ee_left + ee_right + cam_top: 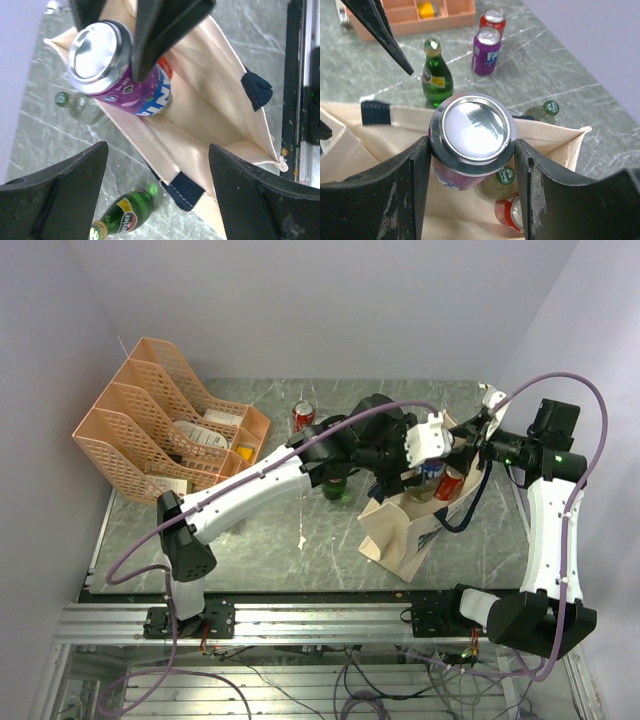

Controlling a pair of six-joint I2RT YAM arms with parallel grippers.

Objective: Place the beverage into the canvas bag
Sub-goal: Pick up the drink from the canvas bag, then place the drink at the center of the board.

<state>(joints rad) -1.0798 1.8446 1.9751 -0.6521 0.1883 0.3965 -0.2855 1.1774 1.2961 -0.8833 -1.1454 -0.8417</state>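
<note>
A grey marbled desk (pixel 300 540) sits between pale walls. The canvas bag (pixel 395 530) stands open near the front edge, right of the middle. The right gripper (pixel 472 150) clamps a purple can (pixel 472 132) just over the bag's mouth. The left gripper (pixel 157 147) hangs beside it, fingers spread wide, holding nothing.

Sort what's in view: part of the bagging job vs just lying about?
Job: purple can, clamped in right gripper over the canvas bag; left gripper, open nearby.
Lying about: orange file trays; on the table, maybe next: green bottle, second purple can, red can, clear bottle.
</note>
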